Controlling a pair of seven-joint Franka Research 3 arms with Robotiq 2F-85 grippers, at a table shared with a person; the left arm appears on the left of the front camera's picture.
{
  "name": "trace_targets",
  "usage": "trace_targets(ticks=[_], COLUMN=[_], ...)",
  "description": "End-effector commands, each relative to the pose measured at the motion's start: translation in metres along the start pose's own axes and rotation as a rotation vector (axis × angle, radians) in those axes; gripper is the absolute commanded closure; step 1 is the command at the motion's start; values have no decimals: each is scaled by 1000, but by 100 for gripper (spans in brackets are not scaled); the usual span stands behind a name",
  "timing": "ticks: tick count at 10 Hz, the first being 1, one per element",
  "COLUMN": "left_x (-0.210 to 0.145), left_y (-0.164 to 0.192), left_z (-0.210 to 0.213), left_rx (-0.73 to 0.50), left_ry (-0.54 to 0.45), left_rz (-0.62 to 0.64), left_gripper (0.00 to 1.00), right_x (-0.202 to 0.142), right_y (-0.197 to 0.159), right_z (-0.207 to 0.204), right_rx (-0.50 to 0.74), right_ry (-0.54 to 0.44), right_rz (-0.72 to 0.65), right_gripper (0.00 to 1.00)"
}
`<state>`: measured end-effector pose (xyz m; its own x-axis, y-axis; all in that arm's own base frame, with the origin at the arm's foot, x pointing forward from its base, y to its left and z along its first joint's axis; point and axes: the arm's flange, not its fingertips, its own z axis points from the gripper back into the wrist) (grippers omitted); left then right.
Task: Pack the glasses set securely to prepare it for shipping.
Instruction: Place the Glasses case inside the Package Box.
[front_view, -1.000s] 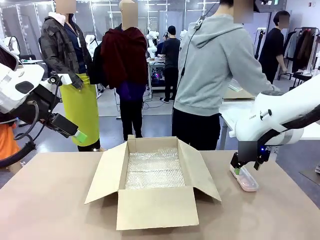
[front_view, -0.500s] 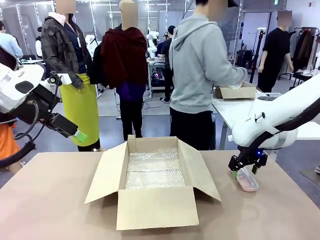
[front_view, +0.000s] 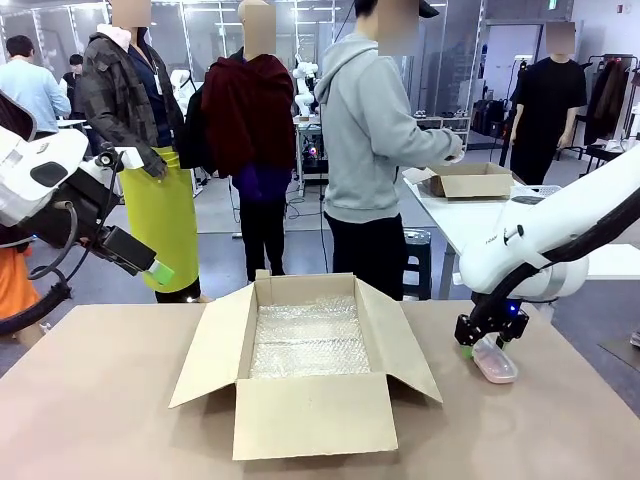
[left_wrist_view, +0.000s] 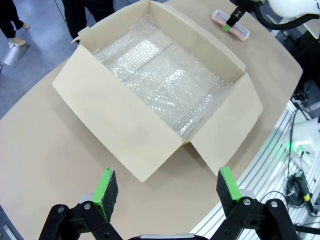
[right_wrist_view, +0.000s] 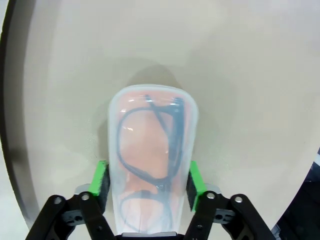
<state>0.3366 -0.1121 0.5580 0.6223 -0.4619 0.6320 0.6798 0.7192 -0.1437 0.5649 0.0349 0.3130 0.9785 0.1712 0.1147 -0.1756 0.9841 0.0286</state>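
**Right hand grips a pink glasses case beside an open, padded cardboard box**

A tan desk fills the foreground, with a large brown cardboard box standing open at its middle.

To the left of the box, the white left arm is raised well above the desk. Its left hand hangs in the air, clear of the box and touching nothing. In the left wrist view, the left hand looks down on the box from above the near left corner, and its two green-padded fingers stand wide apart with nothing between them.

The box has all four flaps folded outward. A sheet of clear bubble wrap lines its floor, and the left wrist view shows the same bubble wrap covering the bottom from wall to wall.

Beyond the far side of the box, a person in a grey hooded top stands turned away toward the right.

To the right of the box, just past its right flap, the white right arm bends down to the desk. The right hand is clamped on the pink case, which lies on the desk, apart from the box. In the right wrist view, the right hand has a green pad pressed against each long side of the translucent pink case, gripping it at the near end. Dark-rimmed glasses show folded inside. The far, rounded end of the case points away over the bare desk.
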Motion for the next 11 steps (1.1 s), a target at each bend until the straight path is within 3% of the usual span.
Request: trace_targets(ticks=[1,4,7,8,11], left_x=[1,1,1,1,1], left_y=[2,2,2,2,2], left_z=[1,1,1,1,1], left_rx=[-12,-12,-12,-12,-12], left_ry=[-12,-12,-12,-12,-12], left_rz=[-12,-12,-12,-12,-12], left_gripper=[0,0,0,0,0], right_x=[3,3,2,2,0], right_y=[2,4,26,33,69], right_z=[-2,4,82,106,161], right_rx=[17,4,-12,-24,-11], right_ry=[20,23,-46,-89,-65], right_rz=[-22,-34,87,66,304], right_gripper=[47,75,75,75,75])
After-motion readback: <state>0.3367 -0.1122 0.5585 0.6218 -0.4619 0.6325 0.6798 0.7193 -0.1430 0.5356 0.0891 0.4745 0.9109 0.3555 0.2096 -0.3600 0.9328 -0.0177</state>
